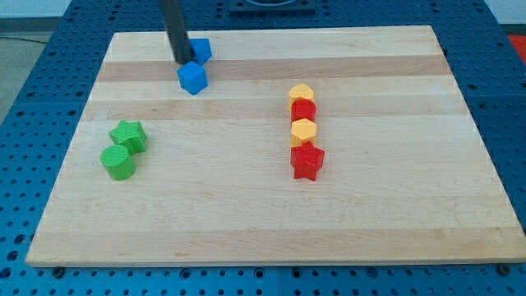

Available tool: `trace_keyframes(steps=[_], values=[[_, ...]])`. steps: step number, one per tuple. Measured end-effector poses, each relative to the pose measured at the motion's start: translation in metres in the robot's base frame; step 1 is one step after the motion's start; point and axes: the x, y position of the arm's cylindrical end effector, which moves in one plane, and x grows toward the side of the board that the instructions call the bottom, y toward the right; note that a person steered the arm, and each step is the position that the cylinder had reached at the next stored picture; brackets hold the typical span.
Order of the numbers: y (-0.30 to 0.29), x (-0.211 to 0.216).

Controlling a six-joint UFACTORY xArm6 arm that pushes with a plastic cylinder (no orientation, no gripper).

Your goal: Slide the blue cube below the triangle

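Blue marks the far left of the wooden desk [271, 214], where two blue blocks sit close together. The blue cube [192, 78] lies slightly nearer the view's bottom, and the other blue block [201, 49], whose shape is partly hidden by the rod, lies just beyond it toward the view's top and a little to the right. They are very near each other, perhaps touching at a corner; I cannot tell for sure. My tip [182, 62] comes down between them, right against the far left edge of the cube and just left of the other blue block. The arm ends in this plain dark rod, so there is no pincer to be apart or together.

On the left side, nearer the view's bottom, a green star-like block [129, 135] touches a green round block [118, 162] below it. Right of centre, four blocks stand in a touching column running from far to near: a yellow block [302, 93], a red block [303, 109], another yellow block [303, 130], and a red star [306, 161]. This column lies well apart from the blue blocks. A blue perforated surface [33, 123] surrounds the desk.
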Motion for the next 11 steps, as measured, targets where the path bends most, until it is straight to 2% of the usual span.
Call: trace_keyframes(steps=[4,5,6,8,9,11], values=[[0.023,-0.004],[-0.013,0.003],[-0.028,0.027],[-0.030,0.100],[-0.030,0.117],[-0.024,0.090]])
